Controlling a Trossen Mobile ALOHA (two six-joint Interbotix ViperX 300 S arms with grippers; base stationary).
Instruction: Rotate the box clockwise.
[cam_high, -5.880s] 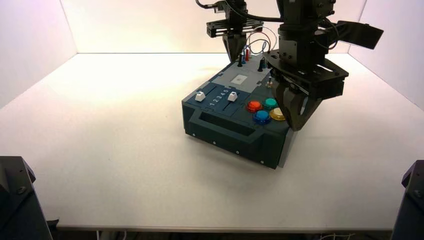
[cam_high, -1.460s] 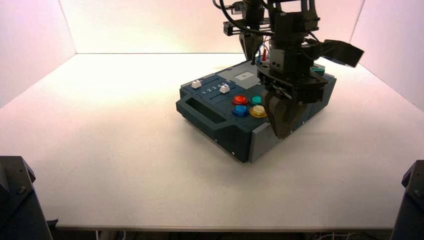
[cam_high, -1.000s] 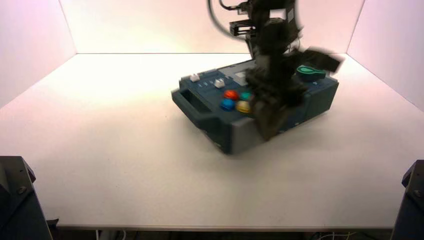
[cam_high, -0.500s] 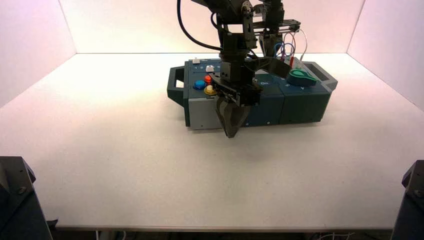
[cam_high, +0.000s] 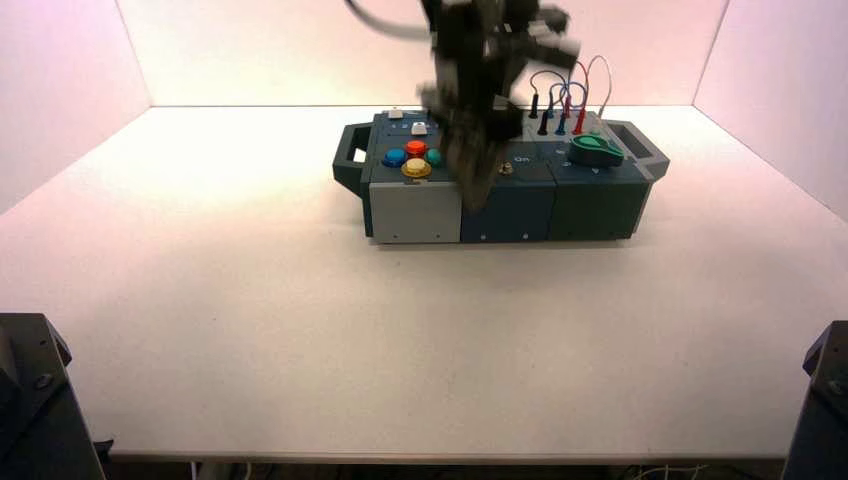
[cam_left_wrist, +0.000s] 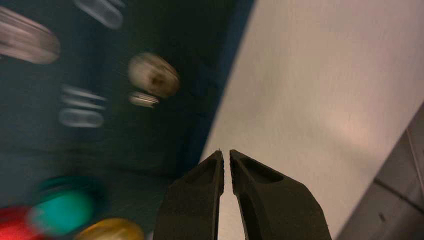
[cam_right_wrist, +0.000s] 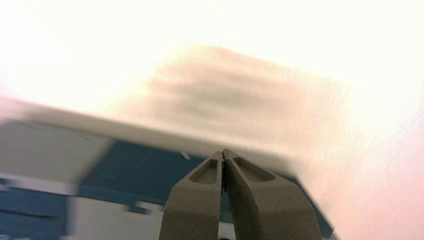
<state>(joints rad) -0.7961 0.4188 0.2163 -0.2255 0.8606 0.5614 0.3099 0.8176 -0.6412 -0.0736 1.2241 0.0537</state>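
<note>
The box is set in the far half of the table, its long side nearly parallel to the table's near edge and its ends directed toward the left and right edges. The clockwise turn is judged to be in its closing stage; next, both claws should be lifted clear of the box without the wires being snagged or the box nudged askew.

At the near side of the box, between the yellow button and the toggle switch, the left gripper is placed, its claw closed to a narrow gap. By the far side, the right gripper is closed on nothing. Whether the box is touched by either cannot be told.

The green knob is carried near the right end. No open container is seen; the box is a closed housing, and its inside is hidden.
</note>
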